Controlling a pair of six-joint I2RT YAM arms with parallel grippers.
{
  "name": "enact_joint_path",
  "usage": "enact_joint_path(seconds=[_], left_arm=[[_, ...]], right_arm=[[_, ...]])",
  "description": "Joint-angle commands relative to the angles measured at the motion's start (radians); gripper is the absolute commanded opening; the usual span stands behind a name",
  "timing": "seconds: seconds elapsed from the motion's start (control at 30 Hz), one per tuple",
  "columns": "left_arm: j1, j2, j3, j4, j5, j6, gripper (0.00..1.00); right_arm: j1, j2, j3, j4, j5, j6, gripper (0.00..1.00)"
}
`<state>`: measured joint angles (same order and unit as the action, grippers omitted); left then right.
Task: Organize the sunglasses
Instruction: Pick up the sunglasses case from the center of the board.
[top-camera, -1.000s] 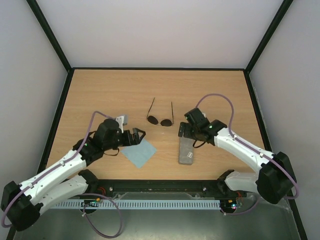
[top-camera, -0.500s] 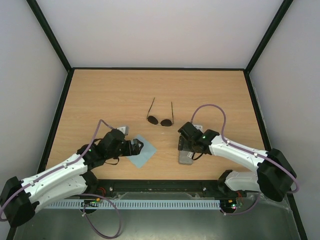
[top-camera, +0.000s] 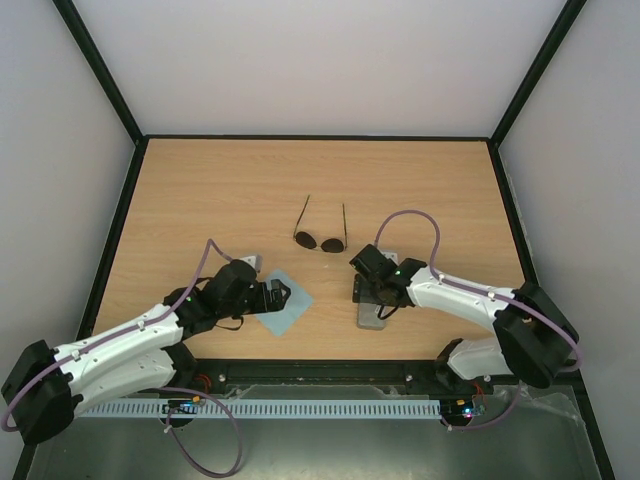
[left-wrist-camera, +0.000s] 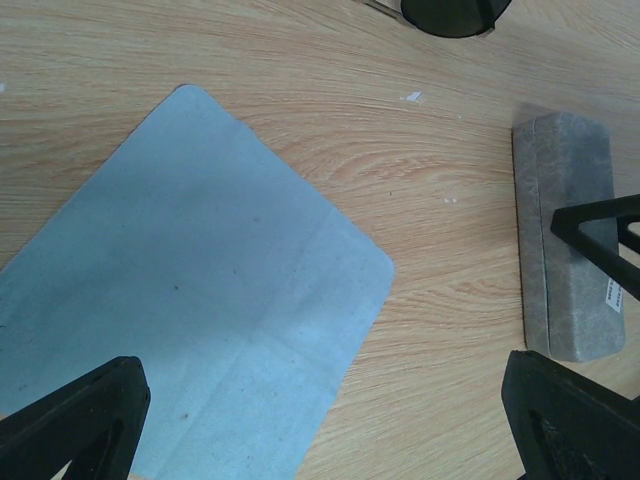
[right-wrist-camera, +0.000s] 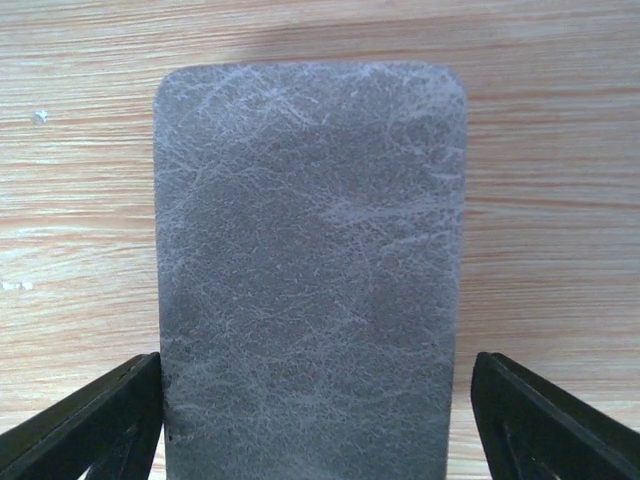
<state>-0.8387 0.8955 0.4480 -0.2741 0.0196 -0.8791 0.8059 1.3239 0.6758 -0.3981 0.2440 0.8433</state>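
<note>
A pale wooden counter (top-camera: 200, 190) sits boxed in by plain light walls (top-camera: 300, 60). On the left, the left fingers (left-wrist-camera: 85, 415) are spread wide with nothing between them, low over a light blue cloth (left-wrist-camera: 190, 310) that lies flat near the front edge. In the middle, farther back, the sunglasses (top-camera: 321, 240) lie free on the wood, lenses toward the arms, temple arms unfolded and pointing away. To the right, the right fingers (right-wrist-camera: 100, 415) stand wide apart astride a grey case (right-wrist-camera: 310, 270), one beside each long side, not clamped on it.
</note>
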Motion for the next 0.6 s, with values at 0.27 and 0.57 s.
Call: enact_joint_path(seconds=[0.27,0.57], left_arm=[[-0.006,0.038,0.024,0.049,0.019,-0.018,1.0],[-0.007,0.144,0.096,0.093,0.109,-0.002,1.0]], right_arm=[[0.006,0.045,0.007,0.002,-0.031,-0.03,0.67],[0.006,-0.024,0.036,-0.023,-0.069,-0.077,0.47]])
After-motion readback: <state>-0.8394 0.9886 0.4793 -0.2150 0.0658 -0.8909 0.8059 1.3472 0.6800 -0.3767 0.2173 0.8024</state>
